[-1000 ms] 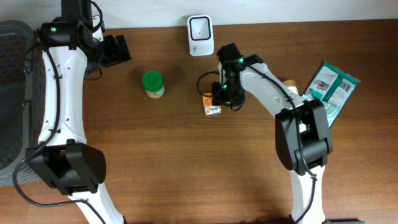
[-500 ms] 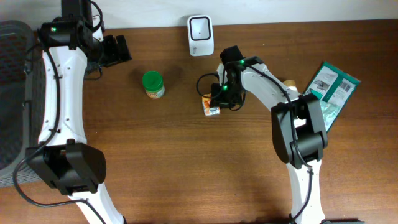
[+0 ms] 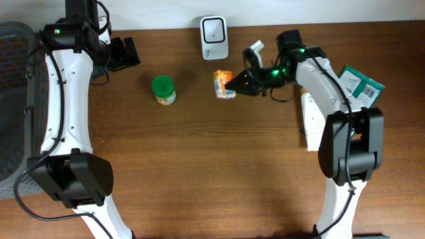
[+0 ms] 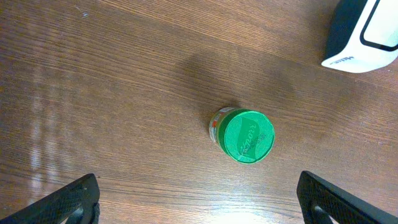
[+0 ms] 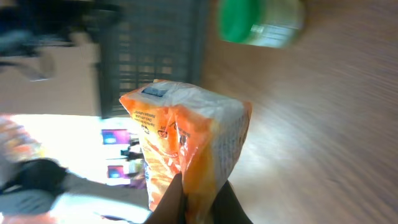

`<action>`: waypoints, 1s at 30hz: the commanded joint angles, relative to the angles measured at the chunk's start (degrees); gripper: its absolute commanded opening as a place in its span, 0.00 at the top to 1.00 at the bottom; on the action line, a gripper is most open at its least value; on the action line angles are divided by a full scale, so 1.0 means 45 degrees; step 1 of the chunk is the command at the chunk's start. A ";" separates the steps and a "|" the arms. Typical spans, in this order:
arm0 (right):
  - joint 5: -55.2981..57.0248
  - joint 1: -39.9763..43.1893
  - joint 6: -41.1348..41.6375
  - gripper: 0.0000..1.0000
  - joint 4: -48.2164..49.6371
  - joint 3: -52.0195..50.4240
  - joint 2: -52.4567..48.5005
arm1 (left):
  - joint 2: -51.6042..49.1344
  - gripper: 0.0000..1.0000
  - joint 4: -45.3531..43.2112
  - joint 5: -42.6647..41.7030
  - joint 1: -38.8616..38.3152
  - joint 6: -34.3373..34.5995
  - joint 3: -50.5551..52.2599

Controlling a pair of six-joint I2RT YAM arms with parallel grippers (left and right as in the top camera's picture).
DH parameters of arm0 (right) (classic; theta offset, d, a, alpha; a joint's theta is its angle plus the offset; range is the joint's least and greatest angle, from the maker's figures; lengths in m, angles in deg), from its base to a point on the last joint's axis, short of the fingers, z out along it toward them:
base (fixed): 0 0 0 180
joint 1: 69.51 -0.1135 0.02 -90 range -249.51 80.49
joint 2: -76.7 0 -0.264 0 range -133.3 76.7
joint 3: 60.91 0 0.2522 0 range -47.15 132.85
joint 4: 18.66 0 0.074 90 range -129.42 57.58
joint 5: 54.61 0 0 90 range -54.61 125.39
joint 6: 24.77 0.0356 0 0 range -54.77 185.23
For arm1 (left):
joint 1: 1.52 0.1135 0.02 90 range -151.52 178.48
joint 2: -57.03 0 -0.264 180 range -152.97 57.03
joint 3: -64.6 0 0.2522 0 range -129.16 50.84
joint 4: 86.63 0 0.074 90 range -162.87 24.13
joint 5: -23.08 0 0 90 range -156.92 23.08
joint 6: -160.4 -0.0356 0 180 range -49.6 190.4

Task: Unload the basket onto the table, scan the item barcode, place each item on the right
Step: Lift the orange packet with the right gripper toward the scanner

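So the right gripper (image 3: 234,83) is pinching the orange packet (image 3: 223,84) by the scanner (image 3: 214,38) at the desk (image 3: 199,166) back edge. The left gripper (image 3: 126,52) is wide open. The jar (image 3: 163,89) has its lid on, can't see inside.

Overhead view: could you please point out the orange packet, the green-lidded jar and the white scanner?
orange packet (image 3: 224,84), overhead view, middle of its body.
green-lidded jar (image 3: 161,85), overhead view, on its lid.
white scanner (image 3: 214,30), overhead view, middle of its face.
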 commanded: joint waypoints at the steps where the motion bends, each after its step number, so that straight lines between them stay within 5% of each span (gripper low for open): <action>1: -0.2982 0.0121 -0.0262 0.96 -0.0029 -0.0029 0.0690 | 0.0121 0.01 0.0010 0.0092 0.0029 -0.0073 -0.0117; 10: -0.2982 0.1438 0.0078 0.96 -0.0495 -0.0015 0.4376 | 0.0121 0.01 0.0010 0.0092 0.0029 -0.0073 -0.0117; 16: -0.2463 0.1656 0.0073 0.96 -0.0437 -0.0015 0.4605 | 0.0121 0.01 0.0010 0.0087 0.0029 -0.0073 -0.0117; 20: 0.3857 0.1030 0.1078 0.96 -0.0719 0.0345 0.4605 | 0.0121 0.01 0.0010 0.0087 0.0029 -0.0073 -0.0117; 25: 1.2648 -0.1205 0.1370 0.96 -0.3395 0.5047 0.3988 | 0.0121 0.01 0.0010 0.0087 0.0029 -0.0073 -0.0117; 30: 1.6208 -0.2667 -0.0733 0.96 -0.1996 0.7771 0.1933 | 0.0121 0.01 0.0010 0.0092 0.0029 -0.0073 -0.0117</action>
